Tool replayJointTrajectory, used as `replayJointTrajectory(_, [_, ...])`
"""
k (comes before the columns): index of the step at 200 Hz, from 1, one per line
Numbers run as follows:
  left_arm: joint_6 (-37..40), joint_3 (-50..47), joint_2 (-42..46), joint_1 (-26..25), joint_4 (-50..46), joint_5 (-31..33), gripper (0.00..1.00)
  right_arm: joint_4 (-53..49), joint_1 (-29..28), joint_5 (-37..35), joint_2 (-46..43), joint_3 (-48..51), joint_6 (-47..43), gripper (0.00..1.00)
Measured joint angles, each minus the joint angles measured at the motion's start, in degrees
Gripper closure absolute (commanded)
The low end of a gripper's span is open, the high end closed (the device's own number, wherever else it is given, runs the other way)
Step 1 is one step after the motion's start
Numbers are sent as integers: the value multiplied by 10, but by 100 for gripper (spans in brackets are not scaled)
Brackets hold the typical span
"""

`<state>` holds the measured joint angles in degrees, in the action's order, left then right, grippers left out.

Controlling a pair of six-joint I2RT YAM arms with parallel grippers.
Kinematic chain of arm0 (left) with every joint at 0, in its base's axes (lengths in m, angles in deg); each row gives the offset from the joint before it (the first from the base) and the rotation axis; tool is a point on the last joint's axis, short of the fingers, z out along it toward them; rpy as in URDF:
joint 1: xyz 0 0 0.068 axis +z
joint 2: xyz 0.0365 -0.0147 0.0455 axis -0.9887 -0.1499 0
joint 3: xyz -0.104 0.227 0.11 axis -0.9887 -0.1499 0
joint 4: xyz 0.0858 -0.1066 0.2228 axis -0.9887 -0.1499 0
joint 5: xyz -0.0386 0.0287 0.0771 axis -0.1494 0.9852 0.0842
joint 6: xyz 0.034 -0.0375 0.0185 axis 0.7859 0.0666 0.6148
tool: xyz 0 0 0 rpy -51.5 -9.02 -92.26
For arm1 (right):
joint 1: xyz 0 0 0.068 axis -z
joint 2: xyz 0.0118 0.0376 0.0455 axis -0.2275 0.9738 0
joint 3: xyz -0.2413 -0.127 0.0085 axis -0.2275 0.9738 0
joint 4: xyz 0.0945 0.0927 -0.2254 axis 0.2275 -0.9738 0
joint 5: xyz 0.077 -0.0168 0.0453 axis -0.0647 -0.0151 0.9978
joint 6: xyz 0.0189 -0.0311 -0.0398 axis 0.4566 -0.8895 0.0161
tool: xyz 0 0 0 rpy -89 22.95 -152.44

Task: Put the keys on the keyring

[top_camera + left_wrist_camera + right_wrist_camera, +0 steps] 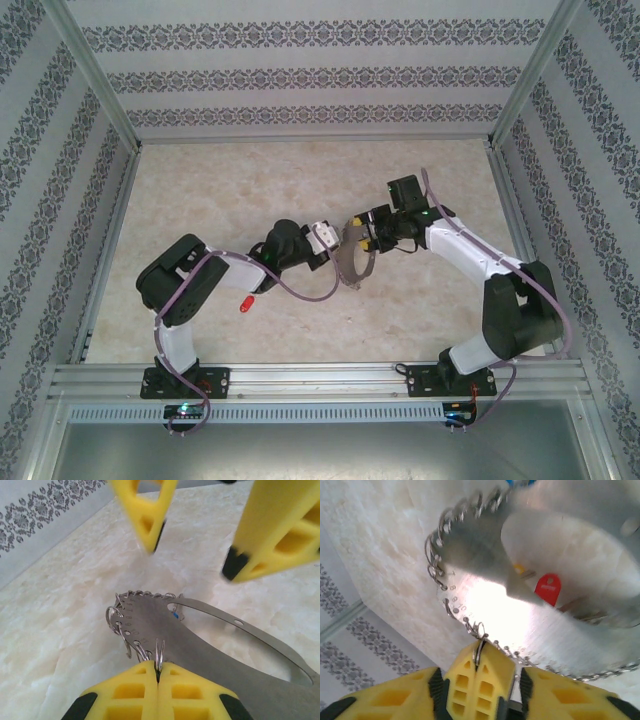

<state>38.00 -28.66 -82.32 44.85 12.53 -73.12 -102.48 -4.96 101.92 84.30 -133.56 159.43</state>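
Left gripper: jaws fully closed, pinching one small ring on the near edge of the keyring.
Right gripper: jaws apart, holding nothing, just beyond the keyring.
Red key: lies on the table, near left, well apart from the keyring.
Risk: the thin ring may slip or twist in the pinch, since no other grip supports the keyring.

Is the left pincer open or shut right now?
Shut. On the left pincer, the yellow fingers press together, clamping a small wire ring at the edge of the metal plate.
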Motion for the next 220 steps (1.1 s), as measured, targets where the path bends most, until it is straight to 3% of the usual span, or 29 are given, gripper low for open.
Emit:
replayJointTrajectory(26, [-32,-4,11,22,0,-41,100,-23,28,-12,1,-45,-159,53])
replayJointTrajectory(54, [-72,0,36,43,-6,-94,100,42,37,-35,-37,-43,-338,54])
replayJointTrajectory(85, [-109,38,62,71,-67,-153,100,89,-8,-80,-115,-3,-597,56])
replayJointTrajectory(127, [-145,74,91,99,-113,-234,100,130,-35,-51,-175,82,-877,68])
replayJointTrajectory(181, [-186,74,123,104,-133,-325,100,175,-18,107,-179,141,-1023,71])
replayJointTrajectory(220, [-190,74,167,104,-157,-369,100,243,-39,134,-193,168,-1080,66])
